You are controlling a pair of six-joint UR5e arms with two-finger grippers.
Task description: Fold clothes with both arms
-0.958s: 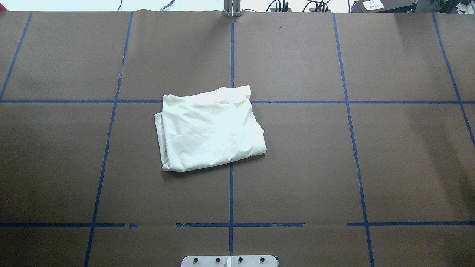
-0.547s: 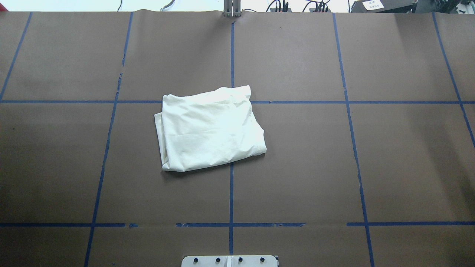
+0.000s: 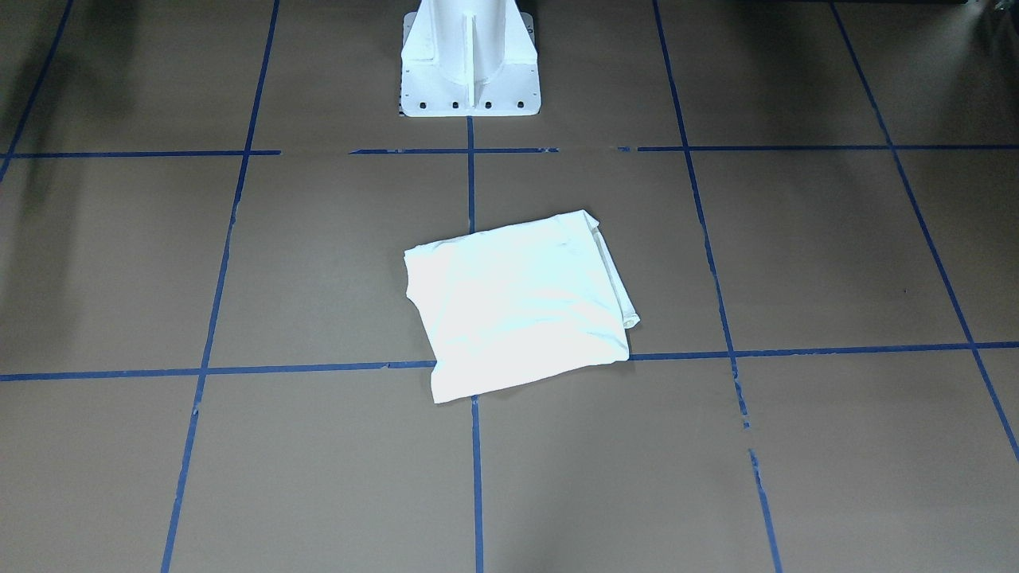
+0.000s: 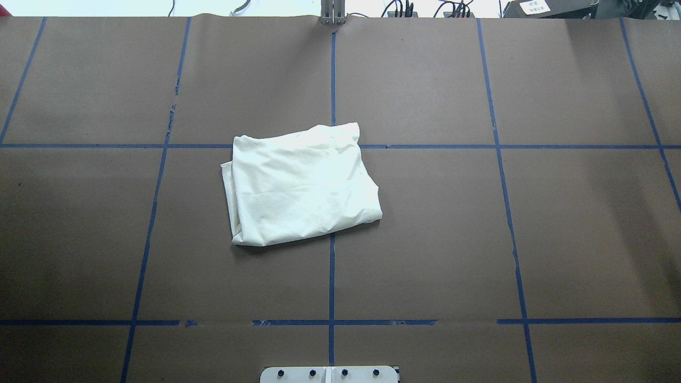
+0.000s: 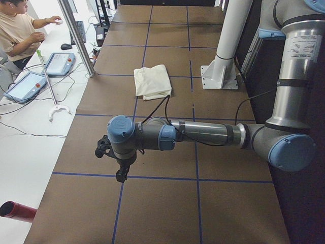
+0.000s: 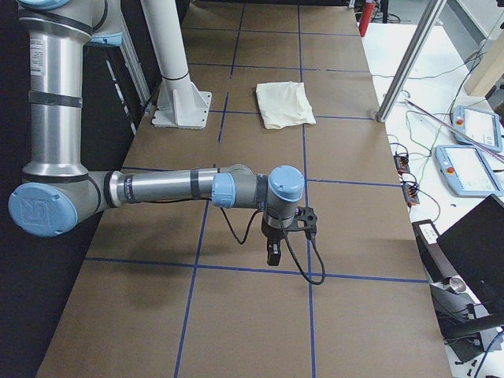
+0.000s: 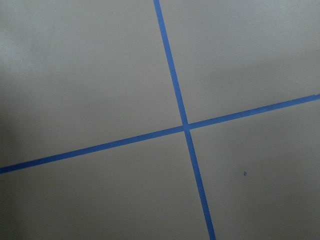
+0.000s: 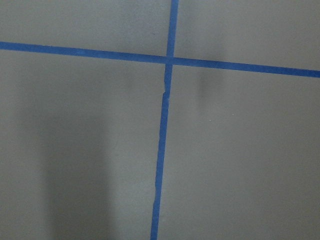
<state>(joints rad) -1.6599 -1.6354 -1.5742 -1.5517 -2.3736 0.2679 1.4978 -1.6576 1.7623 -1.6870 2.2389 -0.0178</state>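
The left gripper (image 5: 120,174) hung over the table (image 5: 162,213) at its 9 o'clock end, jaw state impossible to tell. The T-shirt (image 4: 300,183) lay folded, plain cream side up, near centre, about 12 o'clock from the pedestal (image 4: 330,374). The right gripper (image 6: 272,254) hung at the 3 o'clock end, jaws likewise unreadable. Folding looked finished; at most the next move called for squaring the shirt's loose 9 o'clock edge

- Left arm (image 5: 203,133), right arm (image 6: 157,187): silver tubes, grey joints, light-blue round caps
- Black cable (image 5: 158,108) loops at each wrist
- White pedestal (image 3: 470,56), dark screws along base plate
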